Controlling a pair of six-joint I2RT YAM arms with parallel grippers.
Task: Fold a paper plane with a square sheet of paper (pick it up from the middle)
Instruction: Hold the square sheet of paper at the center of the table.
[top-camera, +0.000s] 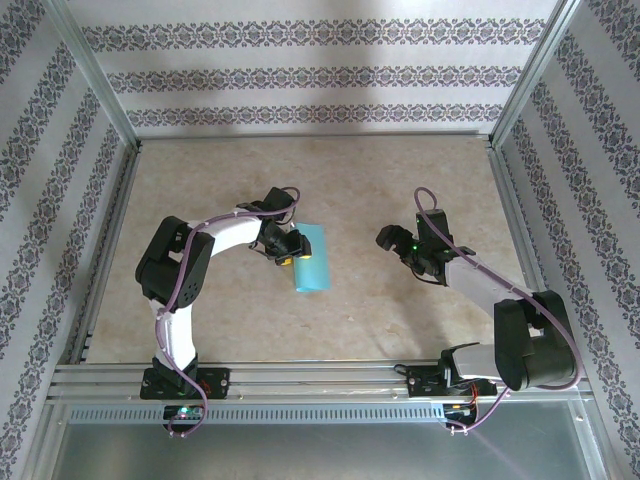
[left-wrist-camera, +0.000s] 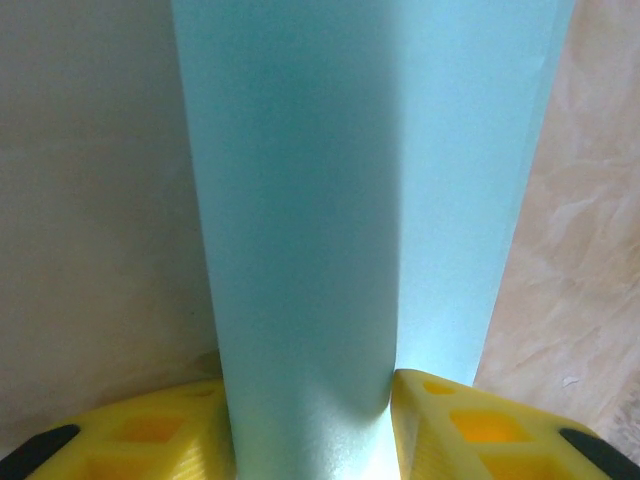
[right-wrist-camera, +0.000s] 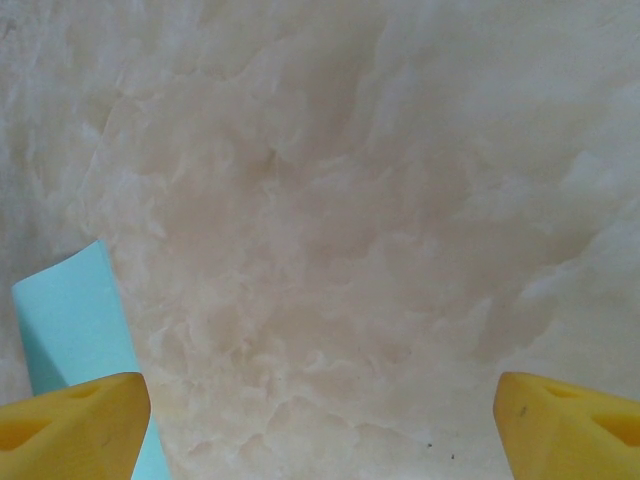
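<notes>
Left wrist view: left gripper (left-wrist-camera: 312, 405) part open over the paper (left-wrist-camera: 330, 200) running ahead between its fingers (left-wrist-camera: 470, 430), probably light, limp, easily creased, best pinched mid-sheet; right gripper (right-wrist-camera: 320, 410) released, paper beside one finger.

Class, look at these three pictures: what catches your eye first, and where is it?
A light-blue folded paper stands out near the middle of the marbled table, lying between the part-open yellow fingers of the left hand. The right hand hangs open over bare tabletop to its right.
</notes>
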